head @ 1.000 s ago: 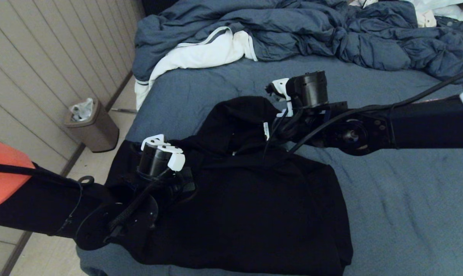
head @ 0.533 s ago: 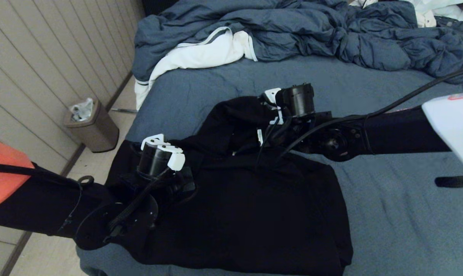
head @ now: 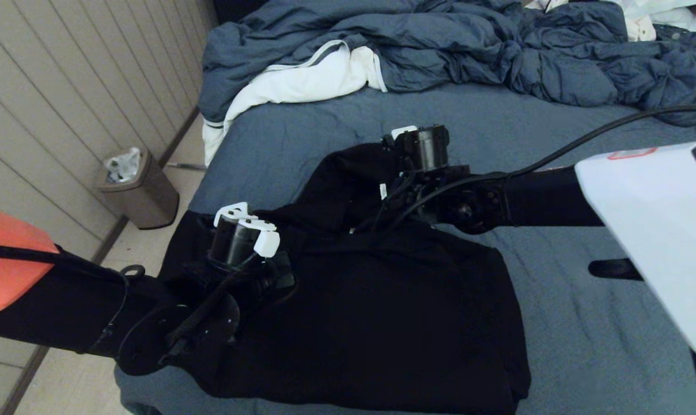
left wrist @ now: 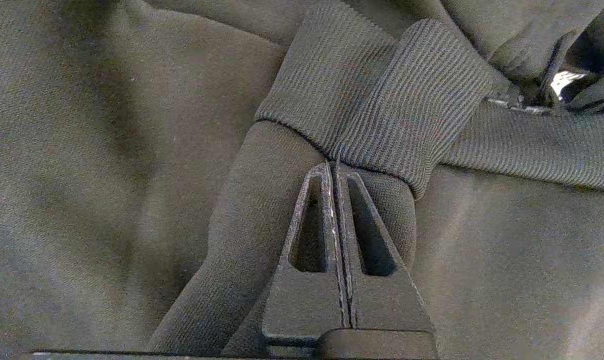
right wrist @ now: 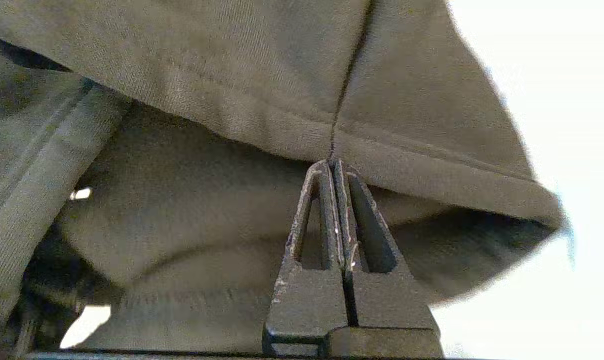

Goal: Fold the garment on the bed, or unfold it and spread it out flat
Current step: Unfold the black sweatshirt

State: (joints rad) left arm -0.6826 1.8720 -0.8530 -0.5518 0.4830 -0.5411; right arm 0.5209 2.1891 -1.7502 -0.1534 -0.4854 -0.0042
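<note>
Hoodie [head: 377,311] lies spread black across the near part of the bed [head: 584,323], under both arms. Beyond the right gripper [right wrist: 332,162], a rumpled duvet [head: 469,52] and white cloth [head: 307,78] crowd the far side; bare sheet lies open to its right. Left gripper [left wrist: 334,165], reaching low over the bed's left edge, is pinched on the ribbed cuff [left wrist: 382,100]. Right gripper clamps the hood's hemmed edge [right wrist: 392,150].

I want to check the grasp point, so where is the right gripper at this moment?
In the head view, the right gripper is at the hoodie's far end, right of centre, shut on its hem edge.
</note>
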